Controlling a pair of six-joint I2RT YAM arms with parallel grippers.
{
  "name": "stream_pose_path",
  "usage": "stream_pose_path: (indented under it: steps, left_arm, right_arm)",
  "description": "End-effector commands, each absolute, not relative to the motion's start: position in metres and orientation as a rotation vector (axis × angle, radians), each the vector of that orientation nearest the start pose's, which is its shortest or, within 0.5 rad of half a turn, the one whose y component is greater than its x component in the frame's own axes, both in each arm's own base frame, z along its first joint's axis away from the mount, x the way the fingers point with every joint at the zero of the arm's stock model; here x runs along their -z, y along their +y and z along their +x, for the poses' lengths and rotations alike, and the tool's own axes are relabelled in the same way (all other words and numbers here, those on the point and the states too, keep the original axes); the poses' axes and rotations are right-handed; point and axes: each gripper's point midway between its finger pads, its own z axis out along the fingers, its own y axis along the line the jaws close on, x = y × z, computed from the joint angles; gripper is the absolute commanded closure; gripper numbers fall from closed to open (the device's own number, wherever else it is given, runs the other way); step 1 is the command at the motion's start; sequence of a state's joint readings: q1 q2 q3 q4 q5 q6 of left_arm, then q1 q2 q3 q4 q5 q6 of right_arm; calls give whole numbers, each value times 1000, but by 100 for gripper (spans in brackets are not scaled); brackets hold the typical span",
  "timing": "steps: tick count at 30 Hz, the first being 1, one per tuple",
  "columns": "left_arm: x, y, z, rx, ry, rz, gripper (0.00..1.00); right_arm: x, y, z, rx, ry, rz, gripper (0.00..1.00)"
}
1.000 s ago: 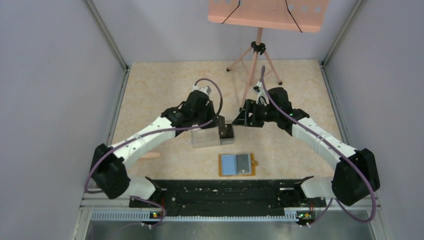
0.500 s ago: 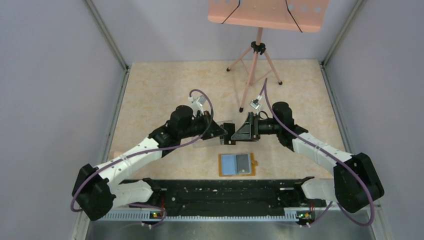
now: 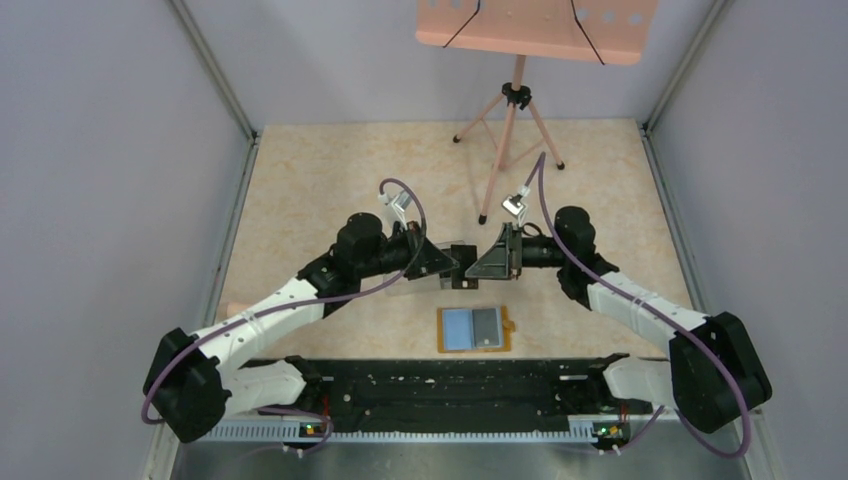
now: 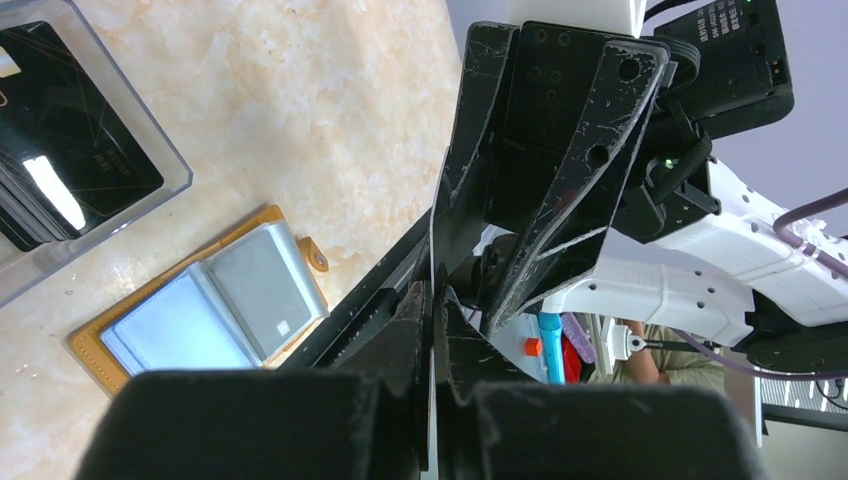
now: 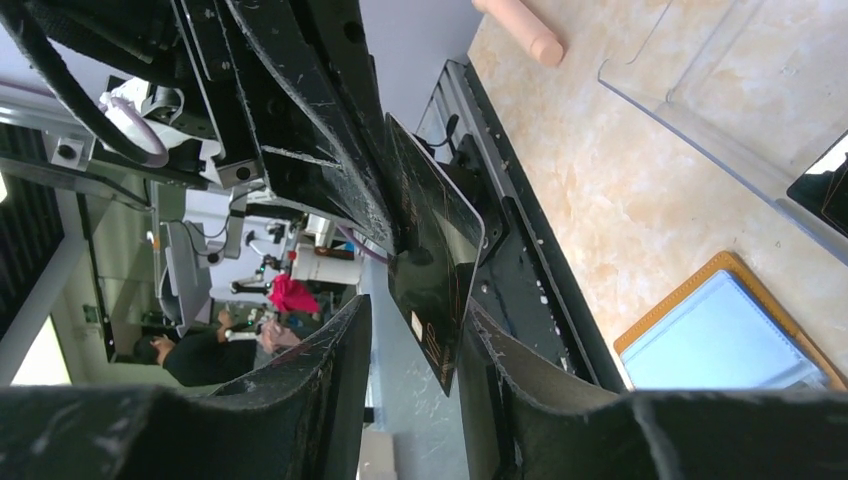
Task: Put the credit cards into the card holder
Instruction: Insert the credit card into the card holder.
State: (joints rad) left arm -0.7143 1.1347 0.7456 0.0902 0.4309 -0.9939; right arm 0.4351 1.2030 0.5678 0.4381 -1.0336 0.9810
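Note:
The card holder [image 3: 475,328] lies open on the table, orange-tan with blue-grey pockets; it also shows in the left wrist view [image 4: 200,320] and the right wrist view [image 5: 730,330]. My left gripper [image 3: 458,265] is shut on one dark credit card [image 5: 435,250], held up above the table and seen edge-on in the left wrist view [image 4: 431,240]. My right gripper [image 3: 478,268] faces it, open, its fingers [image 5: 340,360] on either side of the card's free end. More dark cards [image 4: 60,160] lie in the clear box [image 4: 150,200].
The clear plastic box [image 3: 415,282] lies under the left arm, just behind the wallet. A pink tripod stand [image 3: 515,100] is at the back. A peach cylinder [image 3: 232,308] lies at the left. The black rail [image 3: 450,385] runs along the near edge.
Both grippers rose from the clear box and turned to face each other, the left one carrying a card. In the last half second they barely moved.

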Motion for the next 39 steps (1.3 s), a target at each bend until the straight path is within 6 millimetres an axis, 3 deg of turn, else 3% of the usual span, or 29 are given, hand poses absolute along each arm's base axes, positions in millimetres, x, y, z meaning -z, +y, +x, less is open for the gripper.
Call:
stream_pose_path:
  steps: [1, 7, 13, 15, 17, 19, 21, 25, 33, 39]
  left_arm:
    - [-241, -317, 196, 1569, 2099, 95, 100]
    - [-240, -311, 192, 1570, 2066, 89, 100]
    - [-244, -313, 186, 1599, 2053, 145, 100]
    - [-243, -314, 186, 1598, 2058, 151, 100]
    - [-241, -313, 187, 1586, 2070, 150, 92]
    - [-236, -312, 189, 1560, 2087, 138, 75]
    - [-230, -309, 191, 1524, 2105, 112, 58]
    - [-207, -298, 197, 1423, 2179, 3, 46]
    - [-134, -286, 191, 1294, 2442, -229, 49]
    - [-82, -274, 179, 1155, 2630, -348, 61]
  right_arm:
    - [-248, 269, 185, -1863, 1892, -442, 64]
    - [-263, 266, 185, -1871, 1825, -449, 72]
    - [-256, 268, 185, -1889, 1859, -470, 100]
    - [-254, 268, 184, -1889, 1867, -474, 100]
    - [-251, 268, 185, -1875, 1880, -476, 100]
    - [-246, 267, 186, -1850, 1897, -471, 100]
    - [-235, 266, 190, -1789, 1946, -448, 100]
    - [-196, 256, 197, -1604, 2093, -378, 100]
    - [-109, 232, 183, -1404, 2372, -228, 100]
    - [-64, 216, 174, -1272, 2485, -128, 100]
